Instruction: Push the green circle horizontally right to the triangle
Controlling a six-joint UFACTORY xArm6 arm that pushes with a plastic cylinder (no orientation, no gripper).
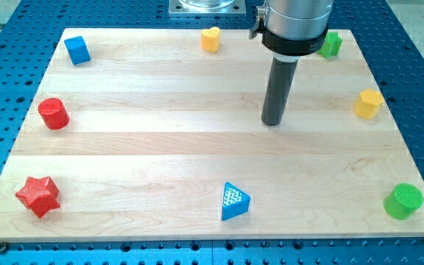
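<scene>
On the view's left edge of the wooden board (160, 147) sit a blue cube (77, 50) at about ten o'clock from the board's centre, a red cylinder (53, 113) at nine, and a red star (37, 196) at eight. A yellow heart-like block (210, 38) lies near the top edge at twelve, and the blue triangle (235, 202) rests near the bottom edge at six.

My tip (272, 122) stands on bare wood a little right of centre; the rod carries nothing and touches no block. To the right, a green block (331, 44) of unclear shape is partly hidden behind the arm at one o'clock, and a yellow block (369, 104) lies at three.

The green circle (404, 200) sits in the bottom right corner, close to the board's edge, at roughly four o'clock from my tip and well apart from it. It is a short upright cylinder with a ribbed top, lying level with the triangle and at three o'clock from it.

That relation decides the move. The circle already lies right of the triangle, so my judgement is that the tip would have to pass round to the circle's far side, by the board's right edge, to push it along that row toward the triangle. Room there looks tight.
</scene>
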